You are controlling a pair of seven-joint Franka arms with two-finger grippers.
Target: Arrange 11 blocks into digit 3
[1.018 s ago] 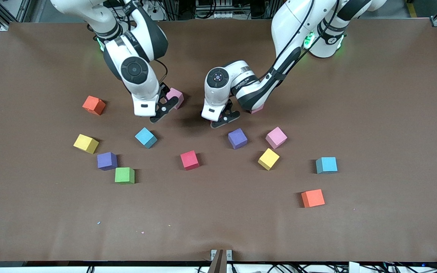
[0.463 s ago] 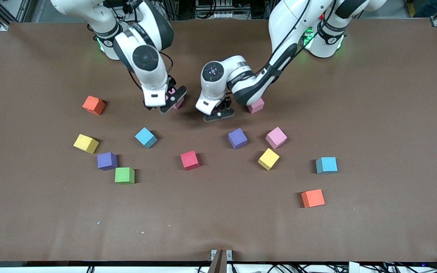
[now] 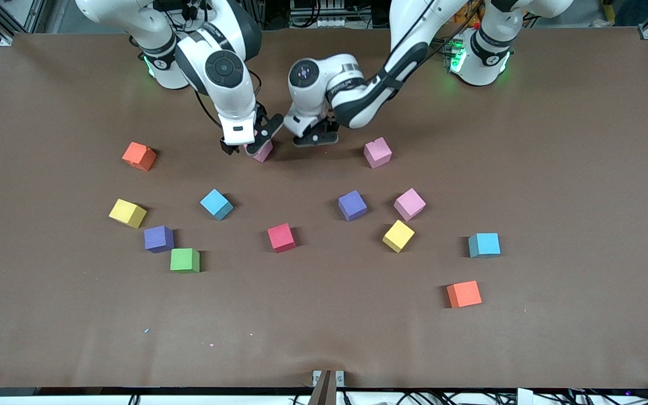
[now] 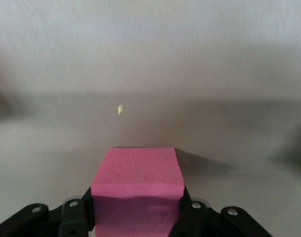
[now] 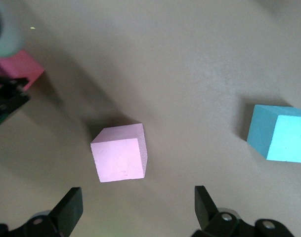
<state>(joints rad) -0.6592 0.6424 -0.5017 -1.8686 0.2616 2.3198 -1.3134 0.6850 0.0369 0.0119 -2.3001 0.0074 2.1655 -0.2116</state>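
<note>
I see the left end effector (image 3: 316,138) pinching a hot-pink cube (image 4: 138,190), low on the bench (image 3: 554,185) near the bases. The right end effector (image 3: 251,147) hangs spread over a pale pink cube (image 5: 119,159), not touching it. The remaining blocks are matte, equal-sized and scattered singly; no digit is formed. Another pink cube (image 3: 378,152) lies toward the left arm's end. The bench is plain brown. Since a second ago, both arms have drawn back toward their bases.

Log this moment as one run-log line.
left gripper: shut on hot-pink block | right gripper: open over pink block | digit 3: not started
</note>
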